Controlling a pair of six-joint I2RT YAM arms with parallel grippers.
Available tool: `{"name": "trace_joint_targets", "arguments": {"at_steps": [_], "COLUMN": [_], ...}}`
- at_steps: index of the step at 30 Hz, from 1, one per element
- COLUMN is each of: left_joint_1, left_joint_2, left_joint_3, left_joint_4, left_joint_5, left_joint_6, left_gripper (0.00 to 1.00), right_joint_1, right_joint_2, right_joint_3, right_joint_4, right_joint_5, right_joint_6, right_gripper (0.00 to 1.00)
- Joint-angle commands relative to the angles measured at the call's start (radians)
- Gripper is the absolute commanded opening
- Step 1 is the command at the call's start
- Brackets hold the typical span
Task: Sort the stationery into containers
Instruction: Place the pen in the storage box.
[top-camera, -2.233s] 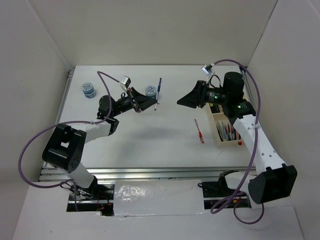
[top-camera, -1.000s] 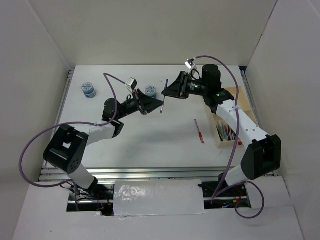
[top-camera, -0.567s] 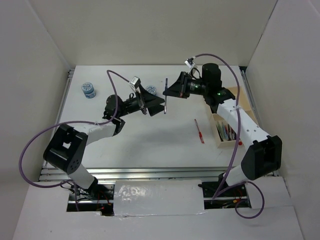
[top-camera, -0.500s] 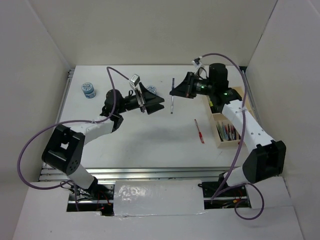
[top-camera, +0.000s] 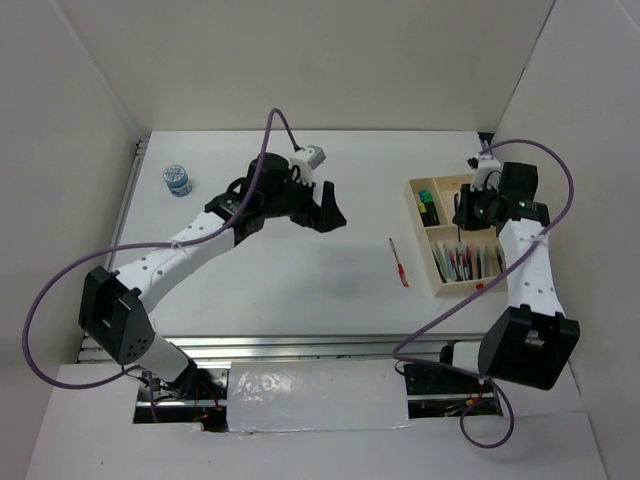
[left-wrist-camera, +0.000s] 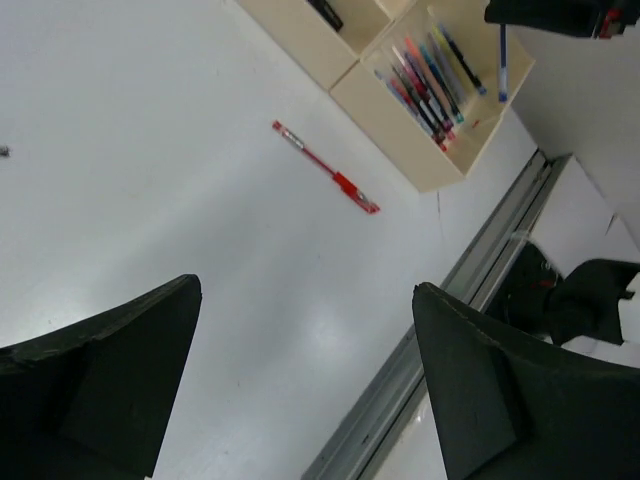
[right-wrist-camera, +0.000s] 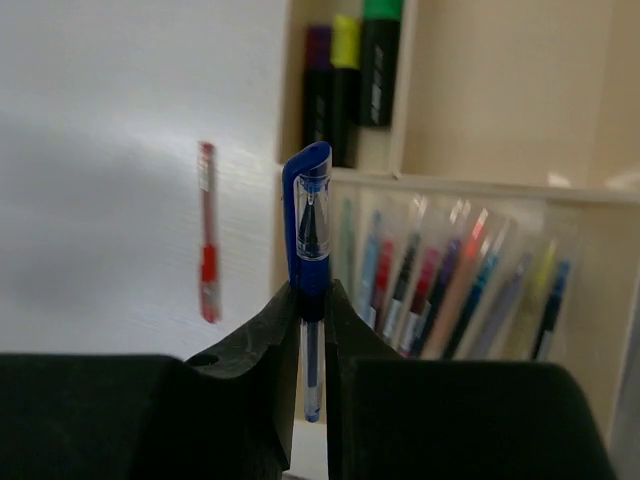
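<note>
The wooden tray sits at the right edge of the bench. One small far compartment holds purple, yellow and green highlighters side by side. The long near compartment holds a row of coloured pens. The right claw is clamped on a blue pen above the tray, its cap past the fingertips. A red pen lies on the bench just left of the tray. The left claw hangs spread wide, gripping nothing. A blue-white pot stands near the far left corner.
</note>
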Motion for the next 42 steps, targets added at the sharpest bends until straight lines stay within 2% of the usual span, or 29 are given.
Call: {"name": "trace_joint_targets", "arguments": {"at_steps": [1, 4, 11, 24, 27, 28, 34, 42], "left_joint_1": [-0.009, -0.009, 0.007, 0.016, 0.016, 0.016, 0.008, -0.038], "left_joint_2": [-0.010, 0.002, -0.016, -0.015, -0.015, -0.015, -0.007, 0.011], "left_joint_3": [0.033, 0.035, 0.004, -0.010, -0.016, -0.017, -0.033, -0.020], "left_joint_4": [-0.133, -0.117, -0.108, -0.099, -0.096, -0.096, -0.085, -0.077], "left_joint_5": [-0.069, -0.050, -0.046, -0.039, -0.043, -0.046, -0.030, -0.020], "left_joint_6": [0.141, 0.126, 0.122, 0.118, 0.116, 0.116, 0.130, 0.194], "left_gripper": [0.99, 0.99, 0.99, 0.99, 0.99, 0.99, 0.99, 0.99], "right_joint_1": [-0.066, -0.111, -0.127, -0.120, -0.120, -0.119, -0.107, -0.088], "right_joint_2": [0.052, 0.084, 0.175, 0.348, 0.382, 0.396, 0.396, 0.368], "right_joint_3": [-0.028, -0.061, -0.117, -0.062, -0.039, -0.028, -0.011, 0.014], "right_joint_4": [-0.052, -0.010, 0.054, 0.042, 0.040, 0.040, 0.040, 0.000], "right_joint_5": [0.116, 0.113, 0.132, 0.196, 0.207, 0.210, 0.214, 0.205], "right_joint_6": [-0.176, -0.192, -0.201, -0.204, -0.193, -0.190, -0.172, -0.150], "right_gripper": [0.00, 0.00, 0.00, 0.00, 0.06, 0.13, 0.37, 0.38]}}
